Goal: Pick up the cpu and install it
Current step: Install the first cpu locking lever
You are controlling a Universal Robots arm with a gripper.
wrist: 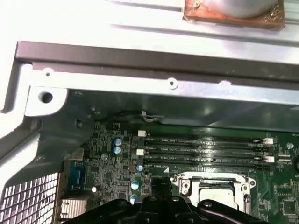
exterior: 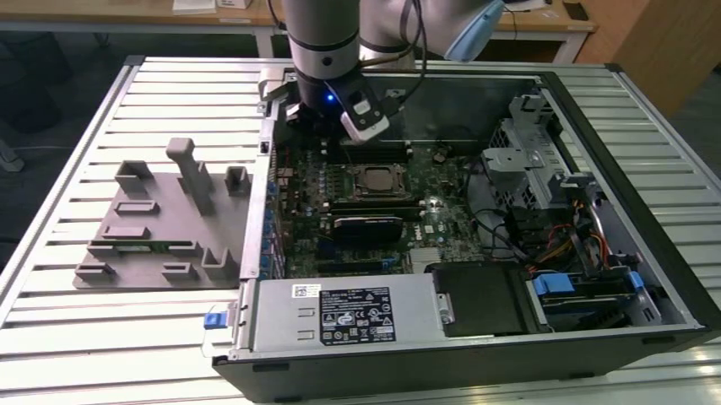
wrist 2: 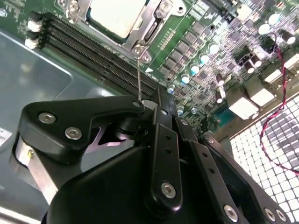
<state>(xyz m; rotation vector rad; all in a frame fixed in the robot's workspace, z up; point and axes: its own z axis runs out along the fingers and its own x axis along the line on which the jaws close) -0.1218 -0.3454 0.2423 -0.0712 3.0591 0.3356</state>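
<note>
Cpu point(exterior: 373, 178) seated in its socket on the motherboard point(exterior: 451, 221), claw point(exterior: 330, 118) hovering above, shut on nothing; we judge a descent could snag the upright socket lever point(wrist 2: 138, 74).

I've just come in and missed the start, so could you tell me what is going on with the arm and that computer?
A single robot arm is working inside an open computer case lying on a slatted table. The cpu already sits in the socket on the motherboard, its pale metal top visible inside the metal frame in both wrist views. The gripper hangs just above the board, beside the memory slots next to the socket, holding nothing. A grey fixture block rests outside the case.
</note>
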